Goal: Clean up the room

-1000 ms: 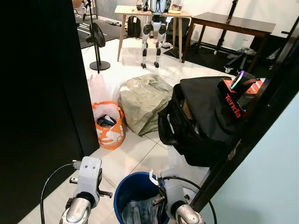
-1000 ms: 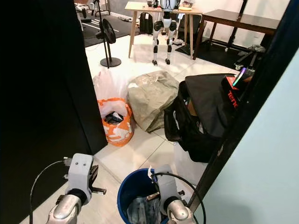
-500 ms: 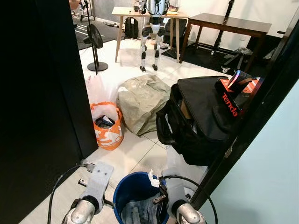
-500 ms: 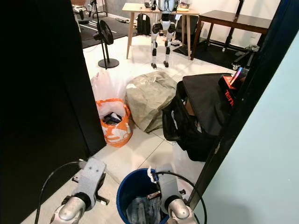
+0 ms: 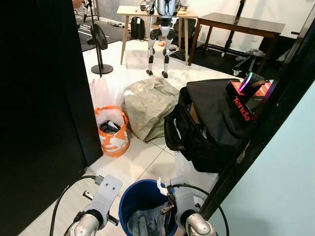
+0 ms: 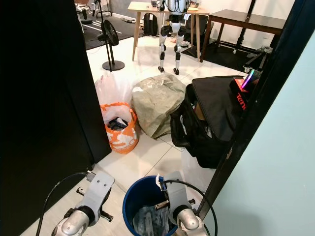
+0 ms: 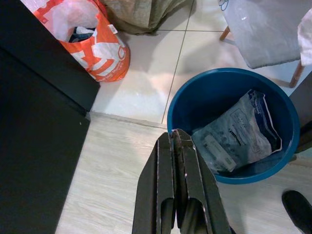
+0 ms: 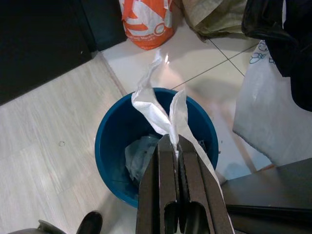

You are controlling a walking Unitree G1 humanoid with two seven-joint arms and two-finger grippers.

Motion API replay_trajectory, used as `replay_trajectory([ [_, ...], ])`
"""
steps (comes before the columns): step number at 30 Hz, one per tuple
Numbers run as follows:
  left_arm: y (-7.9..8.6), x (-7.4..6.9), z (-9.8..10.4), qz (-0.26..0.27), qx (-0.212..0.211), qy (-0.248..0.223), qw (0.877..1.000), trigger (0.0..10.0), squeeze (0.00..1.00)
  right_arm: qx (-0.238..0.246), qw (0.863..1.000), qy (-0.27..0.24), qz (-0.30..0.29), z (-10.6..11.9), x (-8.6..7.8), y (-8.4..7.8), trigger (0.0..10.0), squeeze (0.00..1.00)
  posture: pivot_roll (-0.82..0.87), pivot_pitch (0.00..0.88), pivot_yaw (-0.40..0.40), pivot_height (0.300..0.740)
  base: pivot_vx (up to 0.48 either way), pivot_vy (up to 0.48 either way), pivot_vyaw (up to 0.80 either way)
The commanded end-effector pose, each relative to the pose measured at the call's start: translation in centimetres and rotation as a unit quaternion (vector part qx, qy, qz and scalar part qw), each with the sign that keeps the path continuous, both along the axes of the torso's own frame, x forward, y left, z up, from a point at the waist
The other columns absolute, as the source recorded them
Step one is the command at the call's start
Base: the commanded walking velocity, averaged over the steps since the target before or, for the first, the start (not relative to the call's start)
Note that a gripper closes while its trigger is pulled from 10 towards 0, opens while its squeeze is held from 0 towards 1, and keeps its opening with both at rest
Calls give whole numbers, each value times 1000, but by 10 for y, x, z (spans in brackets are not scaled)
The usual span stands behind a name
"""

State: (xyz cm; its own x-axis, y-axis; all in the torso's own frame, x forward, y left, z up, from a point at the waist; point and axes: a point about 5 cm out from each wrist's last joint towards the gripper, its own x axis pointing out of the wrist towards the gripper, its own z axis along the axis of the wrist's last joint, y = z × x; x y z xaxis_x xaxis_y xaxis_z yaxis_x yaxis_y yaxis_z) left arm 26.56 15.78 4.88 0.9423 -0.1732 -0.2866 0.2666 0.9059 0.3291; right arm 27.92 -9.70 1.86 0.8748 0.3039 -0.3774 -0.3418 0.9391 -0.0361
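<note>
The right gripper (image 8: 169, 146) hangs over the blue bin (image 8: 113, 146), clamped on a scrap of white tissue (image 8: 161, 109) that pokes up just above the rim; a crumpled plastic packet (image 7: 234, 139) already lies inside. Over the last second the left gripper (image 7: 174, 141), fingers pressed together and empty, has swung in from the near left toward the bin's edge, while the right has hardly moved. My read: the tissue is poised for dropping, and letting go should land it in the bin.

Blue bin (image 7: 195, 97) (orange bag (image 5: 113, 140) beyond).
</note>
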Motion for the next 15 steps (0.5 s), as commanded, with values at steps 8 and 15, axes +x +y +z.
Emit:
replay_trajectory([
  [8, 3, -4, -7, -11, 21, 13, 1000, 10000, 0, -2, 1000, 13, 2, -6, -4, 1, 10000, 0, 69, 129, -40, 666, 0, 0, 0],
  [15, 3, -2, -5, -14, 24, 7, 1000, 10000, 0, 2, 1000, 16, 1, -6, -4, 2, 10000, 0, 69, 127, -40, 661, 0, 0, 0],
])
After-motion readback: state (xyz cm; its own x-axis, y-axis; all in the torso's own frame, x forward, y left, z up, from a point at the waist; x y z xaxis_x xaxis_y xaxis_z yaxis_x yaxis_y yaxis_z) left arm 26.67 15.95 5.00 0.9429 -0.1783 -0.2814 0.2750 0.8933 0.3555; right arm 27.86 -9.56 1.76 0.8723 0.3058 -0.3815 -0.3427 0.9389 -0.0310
